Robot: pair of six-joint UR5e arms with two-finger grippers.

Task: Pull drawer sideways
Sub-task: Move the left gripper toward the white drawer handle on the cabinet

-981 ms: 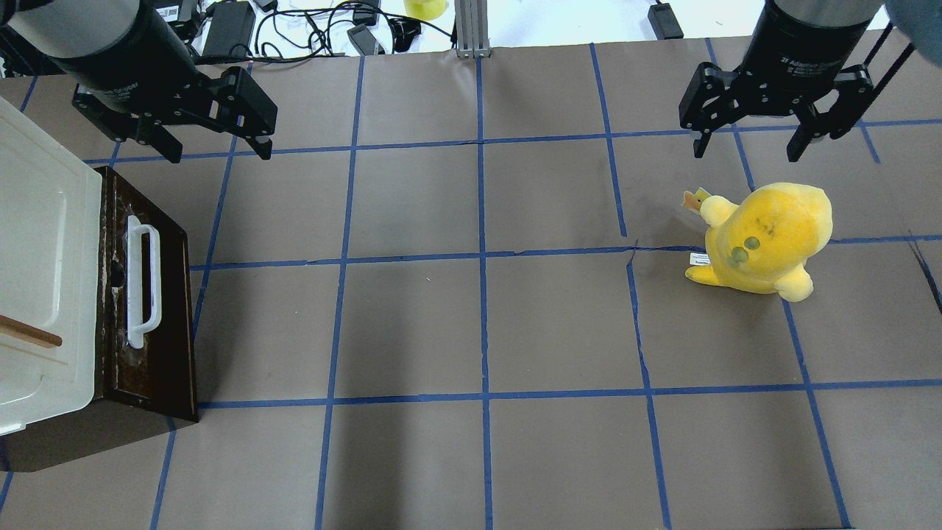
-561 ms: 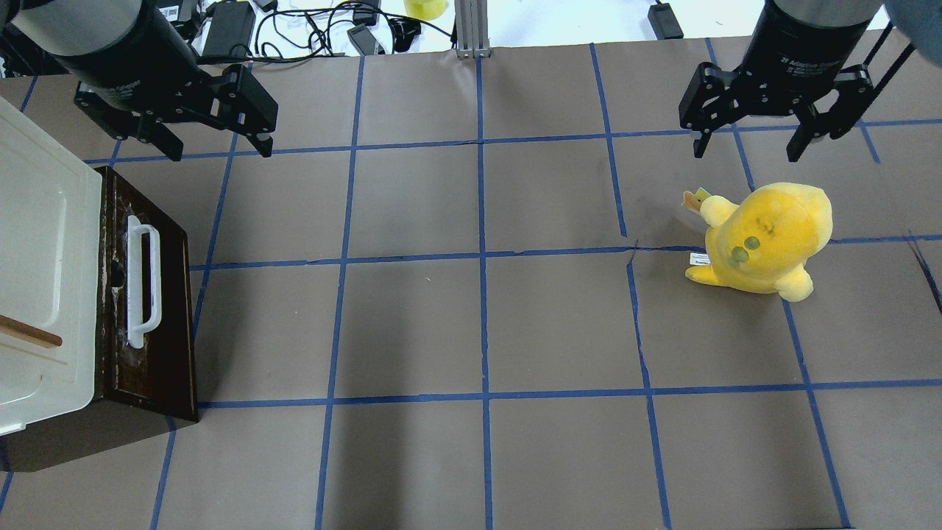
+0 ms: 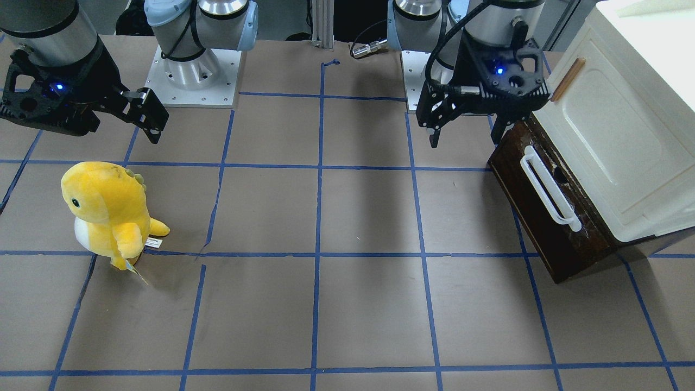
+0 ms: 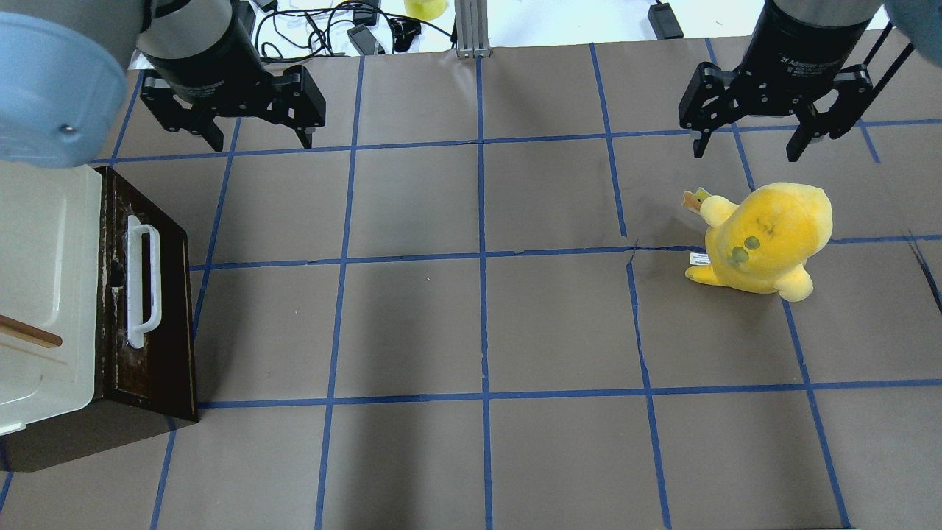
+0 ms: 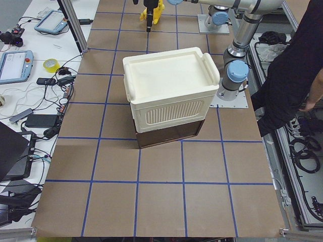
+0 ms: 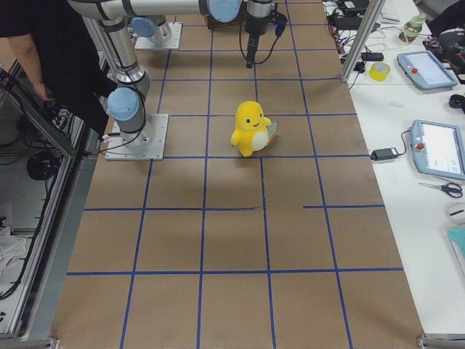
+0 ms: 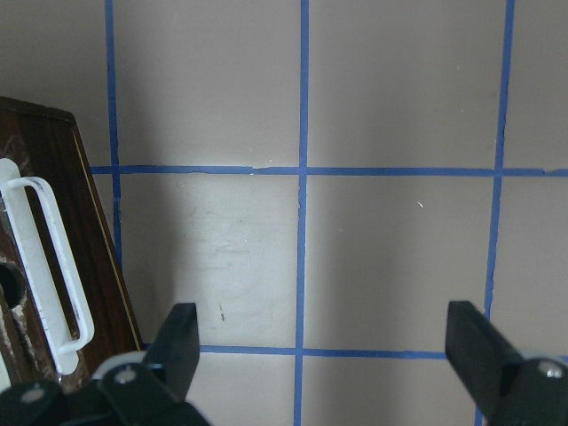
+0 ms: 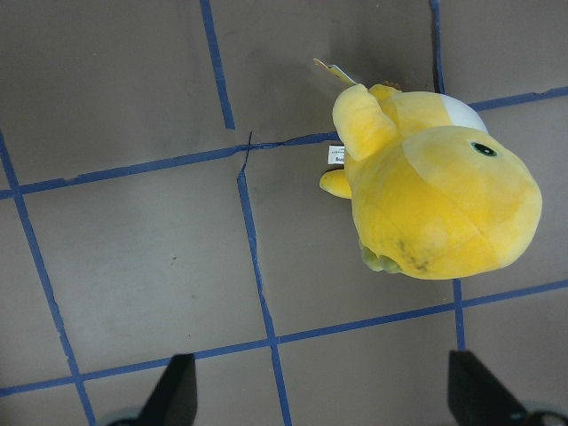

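Far left, we note the drawer [image 4: 158, 346] beneath the cream cabinet [image 4: 44, 280], its white bar handle [image 4: 141, 283] untouched. The left gripper [image 4: 262, 142] hovers near the drawer's far end, jaws spread, empty. At right stands a yellow dinosaur plush [image 4: 765, 235]. The right gripper [image 4: 746, 153] hangs just past it, jaws spread, empty.

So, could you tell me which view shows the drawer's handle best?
The front-facing view: the handle shows whole, standing off the drawer's dark front. The overhead view also shows it whole, near the frame's edge; the left wrist view clips it; the others show none.
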